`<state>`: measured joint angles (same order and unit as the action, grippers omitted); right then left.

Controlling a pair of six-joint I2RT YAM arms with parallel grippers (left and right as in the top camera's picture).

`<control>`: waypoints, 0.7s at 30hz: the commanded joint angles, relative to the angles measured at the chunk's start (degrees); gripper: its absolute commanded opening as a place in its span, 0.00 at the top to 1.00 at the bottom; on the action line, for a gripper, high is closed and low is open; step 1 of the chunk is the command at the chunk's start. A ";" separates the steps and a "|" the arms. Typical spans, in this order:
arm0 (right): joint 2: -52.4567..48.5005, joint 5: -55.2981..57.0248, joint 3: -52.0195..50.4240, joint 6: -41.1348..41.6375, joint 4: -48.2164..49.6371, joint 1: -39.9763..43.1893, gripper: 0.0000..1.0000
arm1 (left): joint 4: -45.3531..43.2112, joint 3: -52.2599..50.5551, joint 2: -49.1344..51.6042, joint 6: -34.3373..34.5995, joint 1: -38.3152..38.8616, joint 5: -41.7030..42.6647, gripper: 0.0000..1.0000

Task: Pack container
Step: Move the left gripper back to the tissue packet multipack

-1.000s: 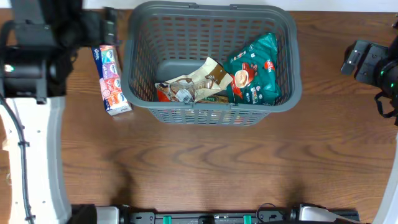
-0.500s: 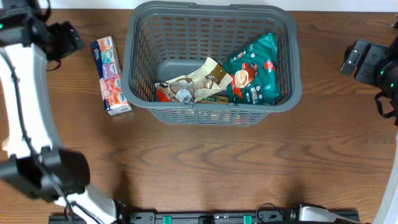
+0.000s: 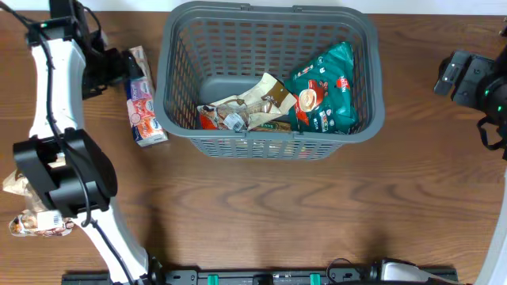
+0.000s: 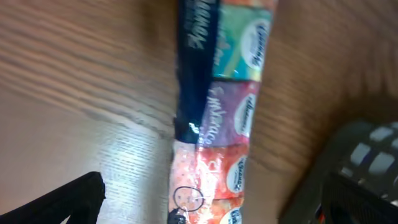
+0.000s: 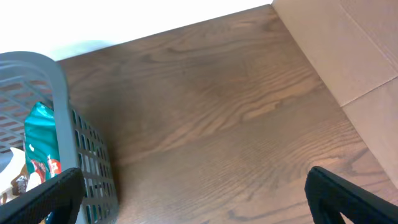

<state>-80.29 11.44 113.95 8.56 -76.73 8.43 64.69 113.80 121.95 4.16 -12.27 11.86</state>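
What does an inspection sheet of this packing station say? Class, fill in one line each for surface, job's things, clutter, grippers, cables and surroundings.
Surface: brown wood-grain table, no spills seen.
Job's things: grey slotted container at the far middle, holding a green packet and a beige packet; a tissue multipack lies on the table beside its left side.
Clutter: crinkled packets at the left edge, partly hidden by the left arm.
Grippers: left gripper open, over the multipack's far end; right gripper open, empty, off to the container's right.
Cables: thin black cable along the left arm.
Surroundings: cardboard panel beyond the table's right edge.
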 commanded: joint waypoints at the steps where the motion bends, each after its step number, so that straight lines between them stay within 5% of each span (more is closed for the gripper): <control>1: -0.07 0.76 0.68 0.59 -0.04 0.33 0.01 | 0.22 -0.46 1.46 -5.79 1.60 1.20 0.01; 21: -0.07 0.76 0.68 0.59 -0.04 0.33 0.01 | -6.82 -7.72 3.23 -5.03 4.22 -4.00 0.01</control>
<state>-80.29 11.46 113.95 8.56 -76.71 8.43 58.08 106.74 124.29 -1.48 -7.77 9.72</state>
